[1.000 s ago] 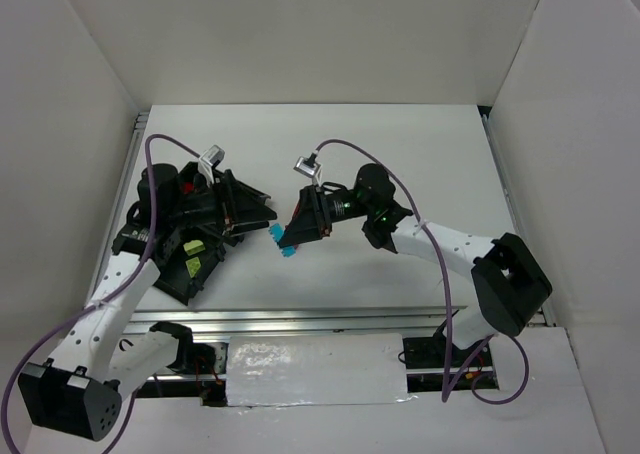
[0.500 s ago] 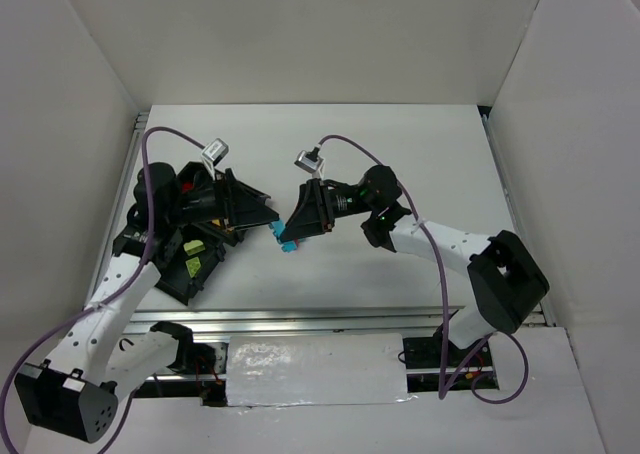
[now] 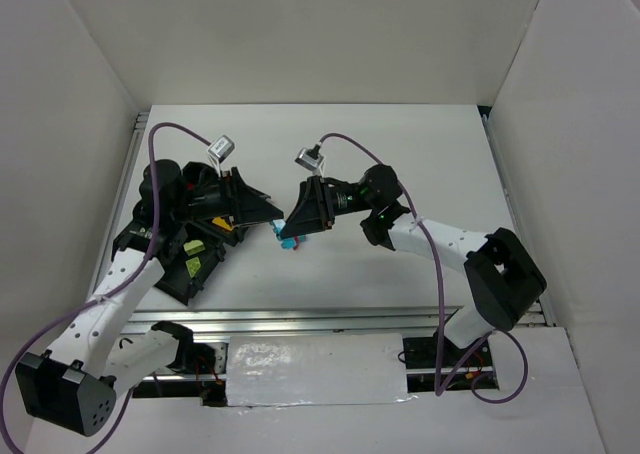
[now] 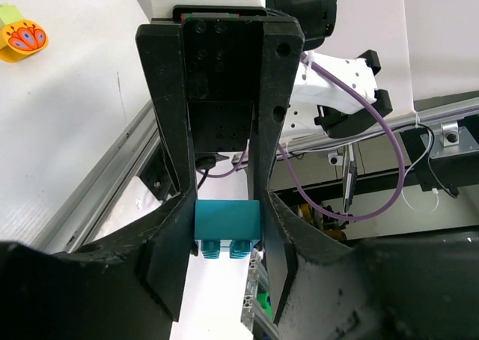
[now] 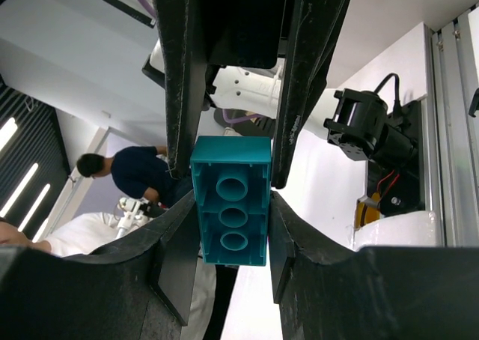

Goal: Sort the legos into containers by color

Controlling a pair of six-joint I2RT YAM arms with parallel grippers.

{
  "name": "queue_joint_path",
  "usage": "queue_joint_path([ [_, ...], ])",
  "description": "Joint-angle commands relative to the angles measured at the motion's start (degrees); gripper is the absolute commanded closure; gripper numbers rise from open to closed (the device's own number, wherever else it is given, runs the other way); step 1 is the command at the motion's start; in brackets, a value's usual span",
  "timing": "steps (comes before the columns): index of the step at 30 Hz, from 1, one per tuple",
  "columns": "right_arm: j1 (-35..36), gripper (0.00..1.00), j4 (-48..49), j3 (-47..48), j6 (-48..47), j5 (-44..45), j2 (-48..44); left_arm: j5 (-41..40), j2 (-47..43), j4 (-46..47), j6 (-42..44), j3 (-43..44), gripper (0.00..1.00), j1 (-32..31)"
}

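A cyan-blue lego (image 3: 283,236) hangs above the table between both arms. My right gripper (image 3: 293,230) is shut on its sides; in the right wrist view the lego's hollow underside (image 5: 230,201) faces the camera. My left gripper (image 3: 277,218) reaches in from the left, and its fingers press the same lego (image 4: 227,226) from both sides, studs pointing down. The two grippers meet tip to tip. The black tray (image 3: 170,286) lies under my left arm, with a lime green lego (image 3: 196,266) and a yellow lego (image 3: 193,246) in its near compartments. Most of the tray is hidden.
A red lego (image 3: 186,187) shows beside the left arm at the tray's far side. An orange-yellow piece with a printed pattern (image 4: 22,37) lies on the white table. The metal rail (image 3: 320,319) runs along the near edge. White walls enclose the table.
My right gripper has lifted the cyan-blue lego a little. My left gripper has partly closed, and its fingers now sit on the lego.
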Motion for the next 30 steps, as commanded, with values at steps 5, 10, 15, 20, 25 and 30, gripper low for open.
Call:
queue_joint_path([
  [5,-2.2,0.99,2.4,1.4,0.6,1.8,0.6,2.2,0.2,4.1,-0.2,2.0,0.37,-1.1],
  [10,-2.4,0.95,0.2,2.0,-0.2,1.7,0.8,2.5,0.9,4.6,0.0,3.0,0.76,-1.1],
  [15,-2.4,0.54,0.6,2.2,-0.1,0.4,0.9,0.0,1.5,0.2,3.1,5.0,0.96,-1.1],
  [20,-4.4,0.0,-3.0,0.3,-3.6,-0.4,-0.2,-14.9,2.5,-16.9,12.4,10.7,1.0,1.3],
  [25,-8.9,0.01,-30.1,-3.2,-18.5,6.3,-5.1,-36.7,6.7,-42.3,23.3,21.0,1.0,13.9],
  [30,-8.9,0.0,-65.1,1.8,-39.7,22.2,-8.7,-64.5,11.3,-62.4,23.6,26.2,1.0,26.3],
])
